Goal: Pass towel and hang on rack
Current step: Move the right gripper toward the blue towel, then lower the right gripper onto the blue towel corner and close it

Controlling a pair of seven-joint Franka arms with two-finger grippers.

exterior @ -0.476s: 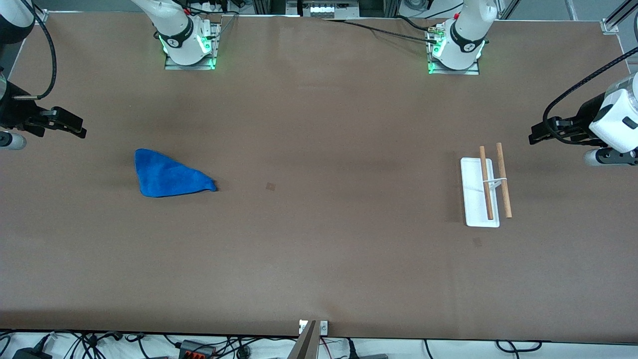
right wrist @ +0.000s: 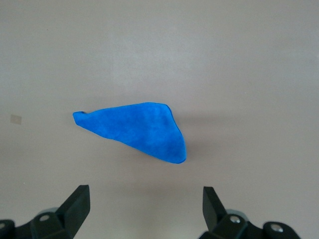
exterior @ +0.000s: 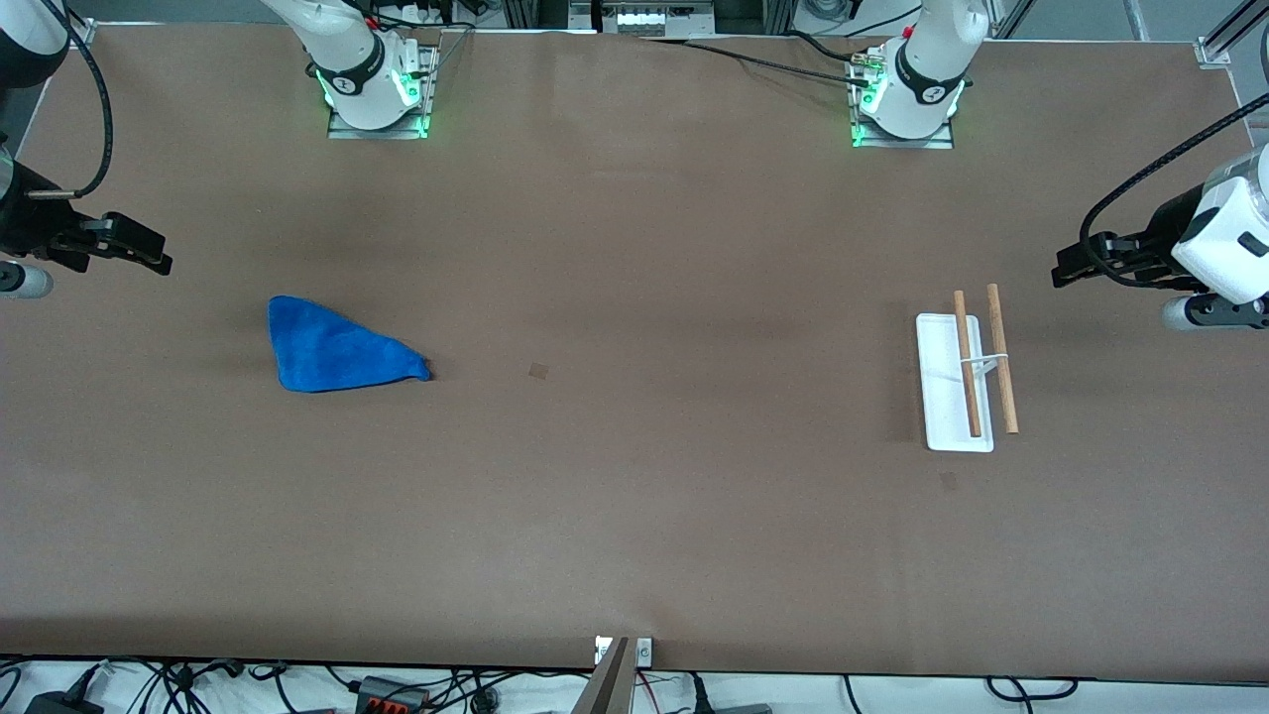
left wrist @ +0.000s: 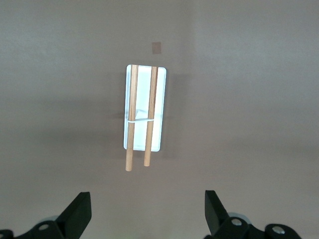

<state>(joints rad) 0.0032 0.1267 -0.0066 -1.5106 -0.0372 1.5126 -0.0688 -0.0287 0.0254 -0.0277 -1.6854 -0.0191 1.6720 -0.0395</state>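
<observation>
Two white, glossy robot arms with rounded shells rise from grey metal base plates lit by green lamps; each lowest joint carries a black ring with a small white mark. Black cables loop along both wrists. The black, wedge-tipped left gripper (left wrist: 147,211) and matching right gripper (right wrist: 145,206) are matte.

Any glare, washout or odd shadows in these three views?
Left wrist view: the white flat base of the wooden-rod rack is washed out, bluish-white. Right wrist view: the bright blue fuzzy towel is evenly lit, faint shadow beside it. Front view: soft broad shadows on the brown table, green glow at both arm bases.
</observation>
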